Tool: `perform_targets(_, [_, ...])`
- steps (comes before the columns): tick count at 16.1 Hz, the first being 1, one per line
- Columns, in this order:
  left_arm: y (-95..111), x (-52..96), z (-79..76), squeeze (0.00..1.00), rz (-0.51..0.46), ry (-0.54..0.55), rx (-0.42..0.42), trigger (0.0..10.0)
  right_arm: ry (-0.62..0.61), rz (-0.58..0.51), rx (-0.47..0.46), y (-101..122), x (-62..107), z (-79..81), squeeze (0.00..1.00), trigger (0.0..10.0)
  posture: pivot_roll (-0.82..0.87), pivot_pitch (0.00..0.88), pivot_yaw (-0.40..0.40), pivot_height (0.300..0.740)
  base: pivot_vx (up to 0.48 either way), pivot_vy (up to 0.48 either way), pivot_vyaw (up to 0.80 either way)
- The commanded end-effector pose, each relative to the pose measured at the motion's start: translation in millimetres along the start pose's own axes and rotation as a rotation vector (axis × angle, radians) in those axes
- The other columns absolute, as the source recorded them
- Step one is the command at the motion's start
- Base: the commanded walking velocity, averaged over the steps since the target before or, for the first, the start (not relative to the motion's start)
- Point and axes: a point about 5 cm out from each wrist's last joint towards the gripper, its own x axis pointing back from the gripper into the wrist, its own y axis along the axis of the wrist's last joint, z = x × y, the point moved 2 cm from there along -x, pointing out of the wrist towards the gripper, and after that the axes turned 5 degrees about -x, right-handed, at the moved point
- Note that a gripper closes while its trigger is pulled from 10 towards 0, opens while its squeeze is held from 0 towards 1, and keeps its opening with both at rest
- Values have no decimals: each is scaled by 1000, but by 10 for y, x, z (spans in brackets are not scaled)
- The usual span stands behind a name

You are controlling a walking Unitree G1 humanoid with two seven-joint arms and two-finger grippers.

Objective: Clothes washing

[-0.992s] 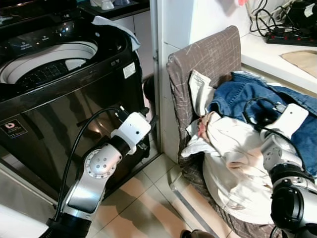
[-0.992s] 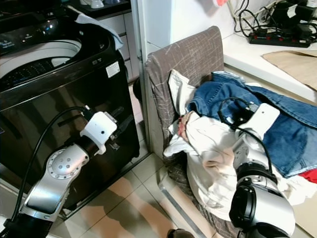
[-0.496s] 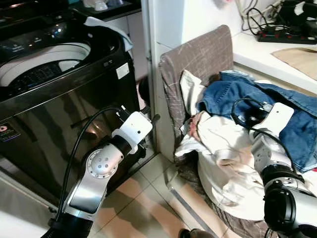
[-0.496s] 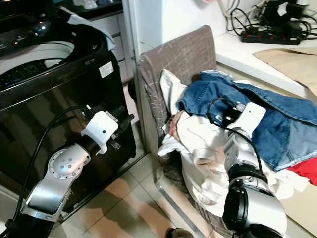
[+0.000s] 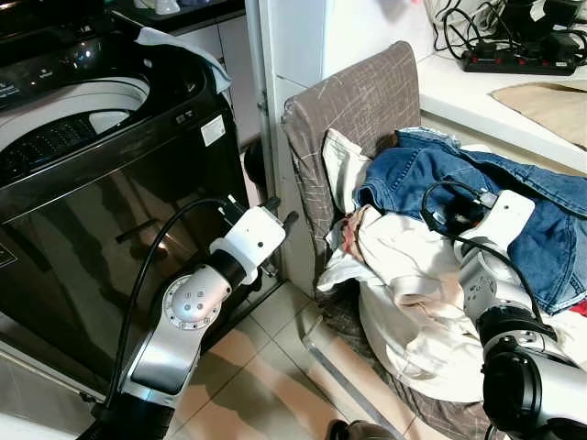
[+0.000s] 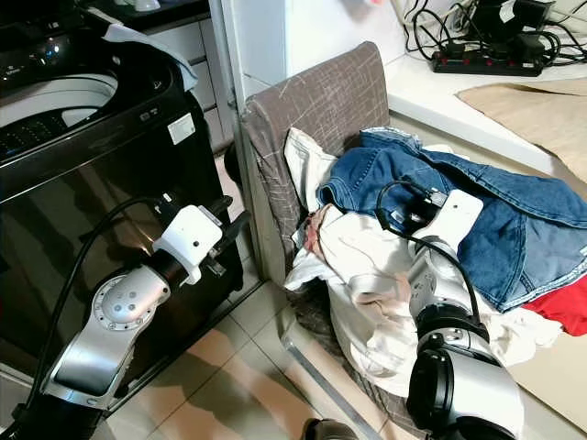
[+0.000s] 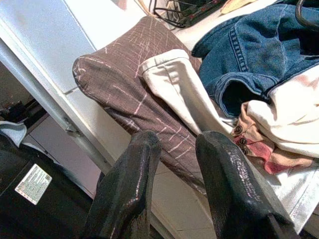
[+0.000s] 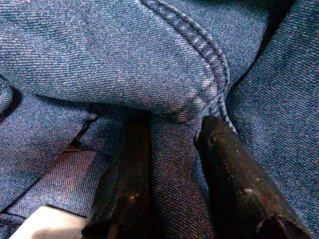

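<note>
Right gripper [image 8: 172, 149], fingers open around a fold of the blue denim garment [image 5: 477, 197] heaped atop the brown fabric chair; left gripper [image 7: 177, 149], fingers parted and empty, beside the black top-loading washing machine [image 5: 92, 192].

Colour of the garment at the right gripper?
Blue denim; clearest in the right wrist view.

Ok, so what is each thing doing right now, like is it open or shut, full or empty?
Washing machine: lid up, tub open.
Chair: clothes heaped on its seat.
Jeans: lying on top of the pile.
White clothes: crumpled, hanging over the chair seat's edge.
Left tool: open, holding nothing, beside the machine.
Right tool: pushed into the jeans, denim fold between its fingers.
</note>
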Motion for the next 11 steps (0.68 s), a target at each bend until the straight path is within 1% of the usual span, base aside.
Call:
perform_targets(1, [19,-17,16,0,0,3,-15,10000,43,113,7,-304,64,89,0,0,-3,69,52,740,0,0,0])
perform_targets(2, [20,-19,19,0,-1,4,-15,10000,62,75,19,-216,46,141,0,0,-3,67,51,740,0,0,0])
perform_targets(3, [21,-22,22,0,-1,6,-16,10000,97,4,48,-54,22,235,0,0,-5,62,50,740,0,0,0])
perform_targets(4, [24,-26,28,0,-3,9,-16,10000,176,-165,121,324,12,462,0,0,-5,62,50,740,0,0,0])
perform_targets(5, [25,-34,27,0,-5,10,-16,10000,239,-299,195,603,49,638,0,0,-11,55,48,740,0,0,0])
perform_targets(6, [27,-40,26,0,-7,10,-15,10000,268,-357,233,717,77,716,0,0,-15,48,44,740,0,0,0])
perform_targets(8, [30,-50,23,0,-9,11,-14,10000,312,-434,282,869,126,830,0,0,-17,42,42,740,0,0,0])
perform_targets(9, [34,-63,21,0,-13,14,-13,10000,358,-515,323,1028,197,950,0,0,-20,35,37,740,0,0,0])
perform_targets(10, [34,-68,19,0,-14,15,-12,10000,376,-541,332,1076,229,995,0,0,-20,30,35,740,0,0,0])
perform_targets(11, [34,-75,21,0,-15,17,-12,10000,406,-573,336,1125,287,1072,0,0,-20,25,33,740,0,0,0])
